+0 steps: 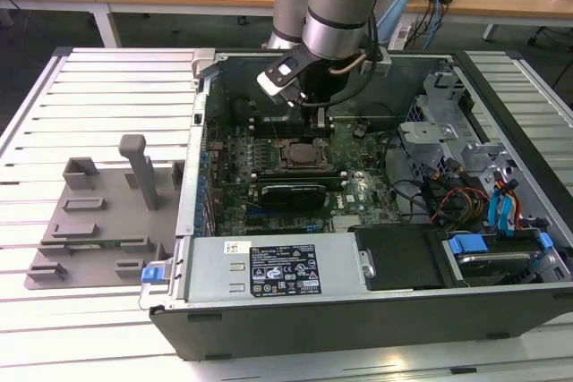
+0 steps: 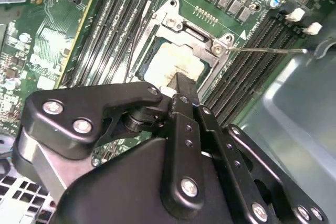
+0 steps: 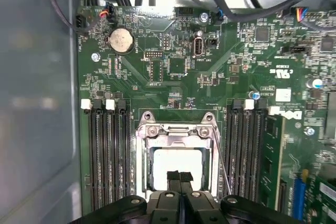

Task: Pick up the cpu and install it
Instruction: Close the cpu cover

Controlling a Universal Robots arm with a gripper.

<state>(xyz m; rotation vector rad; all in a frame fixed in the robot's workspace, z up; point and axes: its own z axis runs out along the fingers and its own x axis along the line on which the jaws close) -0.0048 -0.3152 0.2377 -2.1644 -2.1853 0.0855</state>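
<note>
Your gripper [image 3: 179, 178] has its fingers pinched together on nothing, tips just over the cpu [image 3: 170, 162], which is sitting flat in the motherboard socket [image 3: 176, 131].

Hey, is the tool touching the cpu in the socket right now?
Cannot tell. In both wrist views the tool tip overlaps the cpu in the socket, but neither shows contact or a gap.

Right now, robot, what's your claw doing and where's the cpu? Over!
Claw shut, tips right over the socket. Cpu lying flat in it, not gripped. Thin lever beside the socket, clear of the claw.
</note>
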